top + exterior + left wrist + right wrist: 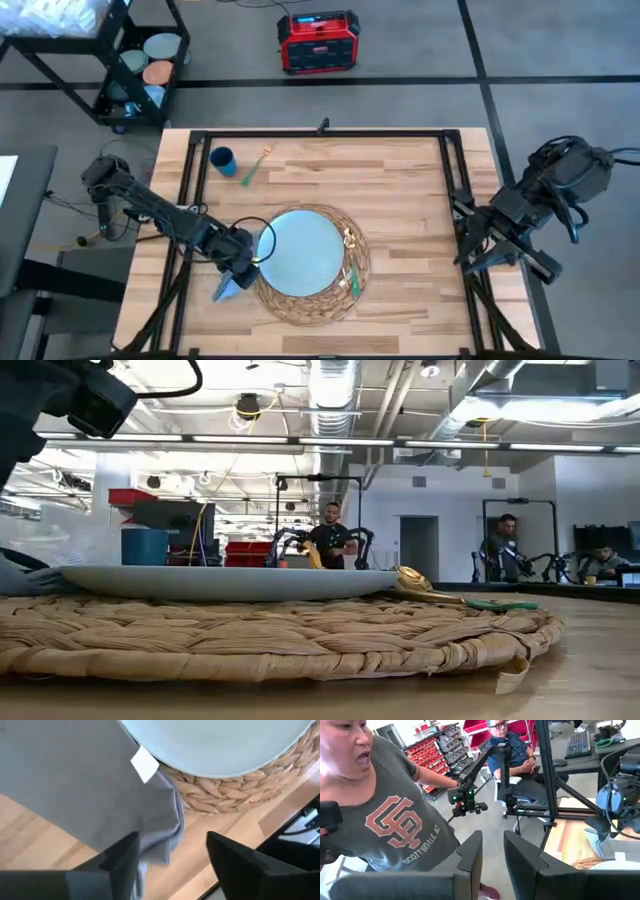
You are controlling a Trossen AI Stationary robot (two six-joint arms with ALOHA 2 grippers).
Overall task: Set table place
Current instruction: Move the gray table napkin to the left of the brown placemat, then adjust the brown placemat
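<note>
Left gripper (237,272) on the napkin (95,785) at the mat's left edge; right arm parked.

My left fingers (122,857) are spread, one resting on the grey napkin's corner, the other clear of it over bare wood. So nothing pinched; looks like I'm laying it down or just letting go. Napkin is still bunched, only partly down on the table (400,180), one edge lapping onto the woven mat (330,295) and tucked up against the pale blue plate (303,250), which sits centred on the mat. Sensible spot: left of the plate. Green-handled cutlery (351,272) lies on the mat's right rim; a second piece (252,168) and the dark blue cup (222,159) are close together at the far left, likely still to place. Right gripper (492,855) hangs off the table's right side, fingers slightly apart, empty.
</note>
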